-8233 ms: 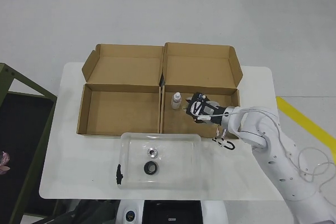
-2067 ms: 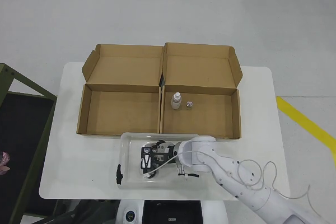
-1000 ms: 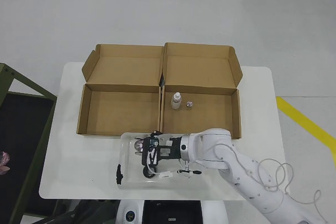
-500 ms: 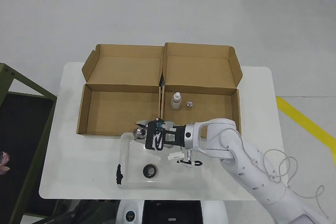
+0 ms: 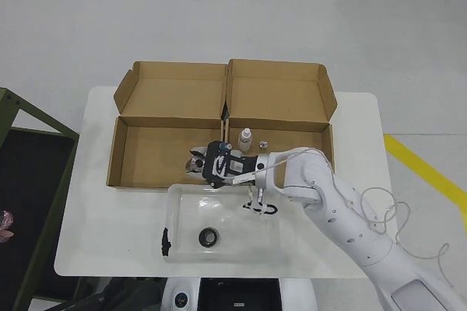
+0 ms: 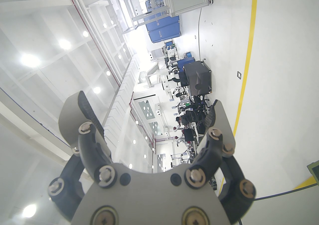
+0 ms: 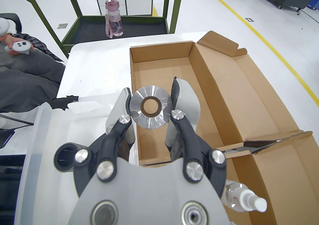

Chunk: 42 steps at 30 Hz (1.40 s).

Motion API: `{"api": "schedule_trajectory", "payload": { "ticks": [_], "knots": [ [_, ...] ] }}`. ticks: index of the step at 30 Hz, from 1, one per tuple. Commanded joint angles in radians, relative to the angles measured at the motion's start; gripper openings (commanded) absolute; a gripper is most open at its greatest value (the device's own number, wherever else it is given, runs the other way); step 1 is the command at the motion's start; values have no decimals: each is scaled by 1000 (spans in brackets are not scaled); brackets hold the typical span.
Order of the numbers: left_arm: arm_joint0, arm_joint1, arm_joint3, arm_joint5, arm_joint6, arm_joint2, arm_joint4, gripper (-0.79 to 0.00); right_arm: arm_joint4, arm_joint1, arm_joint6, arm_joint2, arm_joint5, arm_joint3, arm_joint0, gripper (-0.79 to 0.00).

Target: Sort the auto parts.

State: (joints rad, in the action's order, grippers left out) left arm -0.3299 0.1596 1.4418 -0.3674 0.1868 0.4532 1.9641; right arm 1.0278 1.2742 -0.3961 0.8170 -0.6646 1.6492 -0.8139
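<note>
At the right claw: the right claw (image 7: 151, 93) is pinching a silver disc (image 7: 150, 121) by its rim, one finger on each side, with the bored flat face turned back toward the wrist.
Under the claw: the near right part of the left box (image 5: 152, 152); the claw points left across the scene, and bare cardboard floor lies beneath and beyond its tips.
Deciding relation: the disc already hangs inside the box outline, just left of the wall shared with the right box (image 5: 300, 163), so my reading is that the release needs more travel, further left and deeper into the box. How high it hangs I cannot tell.
Right box: a spray bottle (image 5: 245, 140) and a small silver part (image 5: 262, 144) sit together at its far left end.
Near side: a clear tray (image 5: 187, 206) on the desk (image 5: 93, 218), with a black ring (image 5: 210, 235) left inside.
Left claw: the left claw (image 6: 148, 101) is spread and empty, aimed into the room and away from the desk.
Nearer arm: the right, by a wide margin.
Progress: judged partway, with the ring not yet sorted.
</note>
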Motion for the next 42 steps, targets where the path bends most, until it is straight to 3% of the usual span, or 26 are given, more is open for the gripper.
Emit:
{"api": "schedule_trajectory", "payload": {
  "ticks": [1,25,42],
  "knots": [
    [0,0,0,0,0,0,0,0,-7,5,3,-6,5,-18,15,-785],
    [0,0,0,0,0,0,0,0,56,103,3,-146,119,-310,241,-785],
    [0,0,0,0,0,0,0,0,142,175,-2,-238,174,-500,307,-785]
  ]
}}
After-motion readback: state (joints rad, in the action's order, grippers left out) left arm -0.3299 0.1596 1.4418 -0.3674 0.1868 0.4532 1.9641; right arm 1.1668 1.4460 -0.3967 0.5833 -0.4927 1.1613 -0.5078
